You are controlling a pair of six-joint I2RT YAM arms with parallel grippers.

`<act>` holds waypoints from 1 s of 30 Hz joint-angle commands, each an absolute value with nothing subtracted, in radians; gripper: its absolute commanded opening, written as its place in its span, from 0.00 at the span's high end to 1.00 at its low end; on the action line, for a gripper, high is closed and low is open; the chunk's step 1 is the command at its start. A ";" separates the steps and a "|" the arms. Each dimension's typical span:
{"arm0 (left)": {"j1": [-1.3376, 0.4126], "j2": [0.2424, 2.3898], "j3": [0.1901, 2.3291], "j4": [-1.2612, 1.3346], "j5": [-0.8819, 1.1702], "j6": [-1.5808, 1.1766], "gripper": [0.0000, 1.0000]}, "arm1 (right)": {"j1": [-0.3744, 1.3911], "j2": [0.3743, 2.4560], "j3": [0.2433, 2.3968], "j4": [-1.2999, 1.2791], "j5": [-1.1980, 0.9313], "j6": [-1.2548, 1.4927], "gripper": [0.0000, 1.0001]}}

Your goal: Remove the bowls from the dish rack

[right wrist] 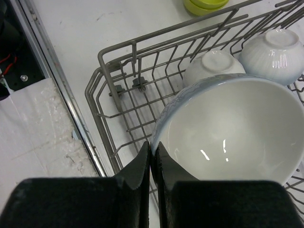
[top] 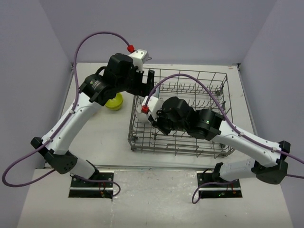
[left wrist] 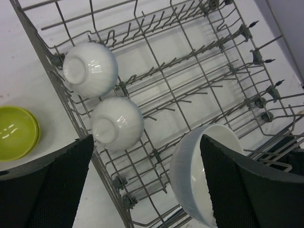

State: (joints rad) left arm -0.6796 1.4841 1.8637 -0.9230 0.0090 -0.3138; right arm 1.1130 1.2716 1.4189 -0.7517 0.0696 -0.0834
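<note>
The grey wire dish rack point(top: 227, 111) stands at table centre-right. My right gripper point(right wrist: 152, 145) is shut on the rim of a cream bowl with a blue pattern outside point(right wrist: 232, 133), tilted over the rack's near-left corner. In the top view that gripper point(top: 156, 122) is mostly hidden under its wrist. Two white bowls point(left wrist: 90, 69) point(left wrist: 117, 123) sit upside down along the rack's left side. My left gripper point(left wrist: 147, 190) is open and empty above that side, with the held bowl point(left wrist: 190, 175) just inside its right finger point(left wrist: 237, 185). It also shows in the top view point(top: 148, 80).
Stacked lime-green bowls point(top: 114, 100) sit on the table just left of the rack, also in the left wrist view point(left wrist: 16, 132). The rack's upright tines point(left wrist: 190, 57) fill its middle and far side. The table's metal front edge point(right wrist: 57, 76) runs near the rack corner.
</note>
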 commanded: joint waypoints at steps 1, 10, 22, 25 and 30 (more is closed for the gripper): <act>-0.710 1.499 1.855 -0.945 0.029 -0.276 0.08 | 1.123 1.293 1.514 -0.759 0.124 -0.143 1.00; -0.778 1.557 1.871 -1.003 -0.069 -0.273 0.21 | 1.123 1.331 1.562 -0.775 0.173 -0.167 1.00; -0.793 1.609 1.864 -1.038 -0.166 -0.279 0.79 | 1.143 1.359 1.592 -0.762 0.271 -0.187 1.00; -0.795 1.609 1.888 -1.037 -0.181 -0.287 1.00 | 1.149 1.361 1.594 -0.755 0.287 -0.190 1.00; -0.795 1.580 1.899 -1.003 -0.224 -0.308 1.00 | 1.149 1.338 1.557 -0.707 0.333 -0.193 1.00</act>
State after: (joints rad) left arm -0.8021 1.6096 1.8500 -1.0481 -0.1337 -0.2653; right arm 1.1435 1.3735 1.5383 -0.7998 0.2409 -0.1932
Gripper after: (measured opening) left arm 0.038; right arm 0.036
